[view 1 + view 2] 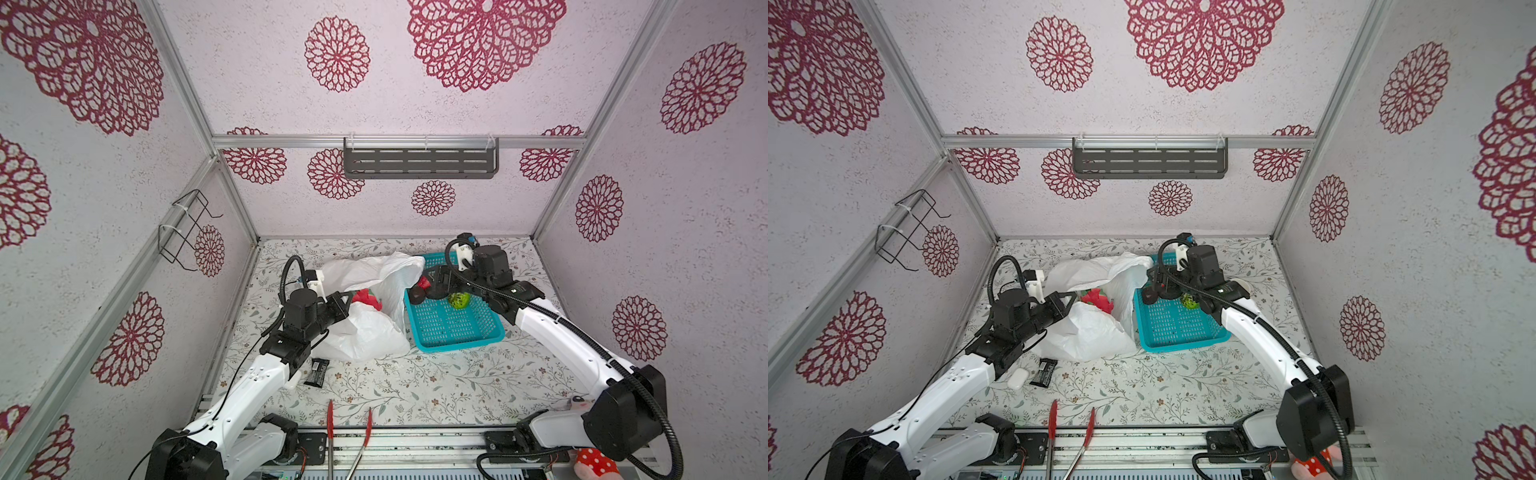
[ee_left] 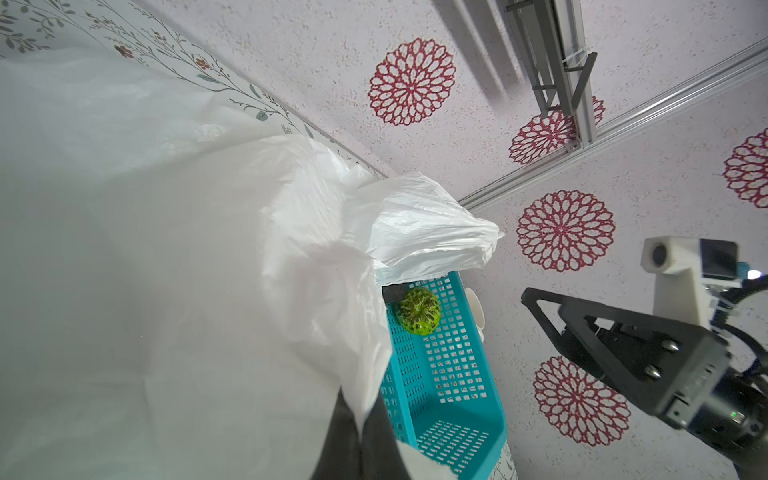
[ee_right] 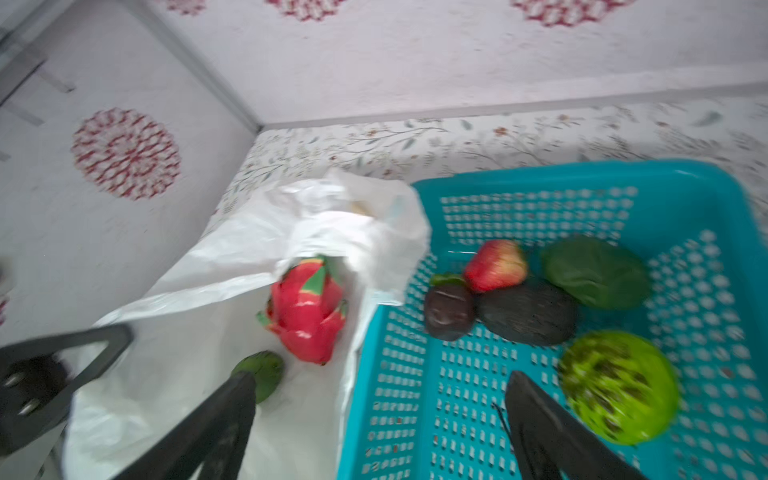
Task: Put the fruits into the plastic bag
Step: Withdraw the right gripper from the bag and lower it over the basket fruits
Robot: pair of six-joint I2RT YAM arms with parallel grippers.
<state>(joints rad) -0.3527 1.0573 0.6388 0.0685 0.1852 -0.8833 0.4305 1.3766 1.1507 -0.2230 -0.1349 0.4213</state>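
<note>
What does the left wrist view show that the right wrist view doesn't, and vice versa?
Left wrist only: the right end effector seen from outside, and the grey wall shelf. Right wrist only: the dragon fruit and a green fruit inside the plastic bag, plus a red fruit and dark fruits in the teal basket. Both: bag, basket, and the bumpy green fruit.

the table [image 1: 415, 374] has a pale cover printed with leafy sprigs. on it lie a crumpled white plastic bag [image 1: 365, 332] and, touching its right side, a teal mesh basket [image 1: 449, 328]. near the front left are a small black packet [image 1: 316, 372] and a white case [image 1: 1017, 378]. red tongs [image 1: 330, 419] overhang the front edge.
</note>
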